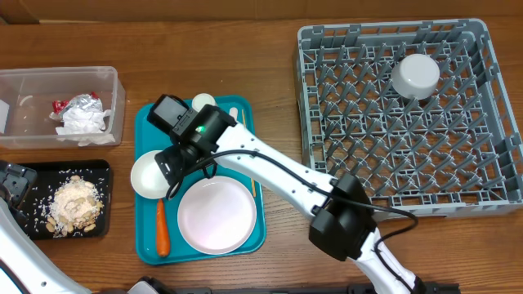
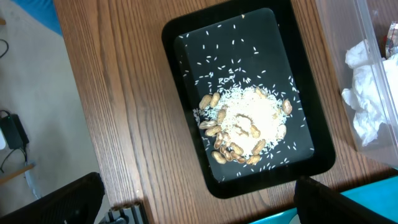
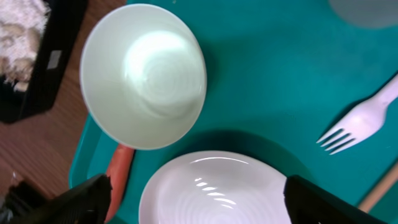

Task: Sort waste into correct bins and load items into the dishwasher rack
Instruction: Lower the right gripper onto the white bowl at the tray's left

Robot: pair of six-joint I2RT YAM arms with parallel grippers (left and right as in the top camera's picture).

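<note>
The clear tub (image 1: 24, 90) holds a crumpled white napkin (image 1: 82, 122) and a foil wrapper (image 1: 80, 103). Whole peanuts and white rice lie heaped in the black tray (image 2: 205, 68). On the teal tray (image 1: 147, 245) sit a white bowl (image 3: 146, 74), the large plate (image 3: 217, 186), a white fork (image 3: 364, 121) and a small cup (image 1: 203, 102). My right gripper (image 3: 211, 205) is open, hovering over the plate's far edge just right of the bowl. The left gripper (image 2: 202, 208) hangs open and empty near the black tray's end. A second bowl (image 1: 415, 75) rests upside down in the grey rack (image 1: 327, 98).
An orange carrot (image 1: 162, 227) lies along the teal tray's left edge beside the plate. A thin wooden stick (image 3: 379, 193) lies right of the plate. The right arm (image 1: 278, 171) stretches across from the rack's front corner to the teal tray.
</note>
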